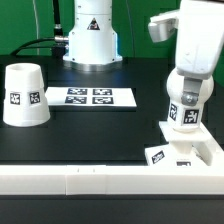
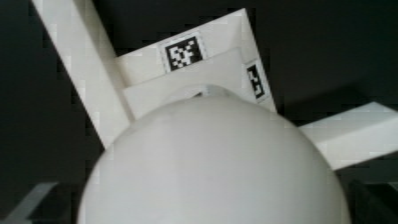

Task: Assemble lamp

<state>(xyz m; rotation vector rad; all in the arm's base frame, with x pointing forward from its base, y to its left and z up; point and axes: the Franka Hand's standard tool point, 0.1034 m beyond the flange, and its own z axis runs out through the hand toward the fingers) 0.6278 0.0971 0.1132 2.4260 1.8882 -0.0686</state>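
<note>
White plastic ball-headed bulb (image 1: 183,113): upright over blocky square white base (image 1: 187,152), beside long white rail (image 1: 100,181) along bench (image 1: 110,135) edge; pincer (image 1: 184,92) jaws wide, about bulb's head.

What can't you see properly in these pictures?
- Where the bulb meets the base: the bulb's round head covers it in the wrist view, and it is too small in the exterior view.
- The arm: cut off by the exterior view's top and right edges.
</note>
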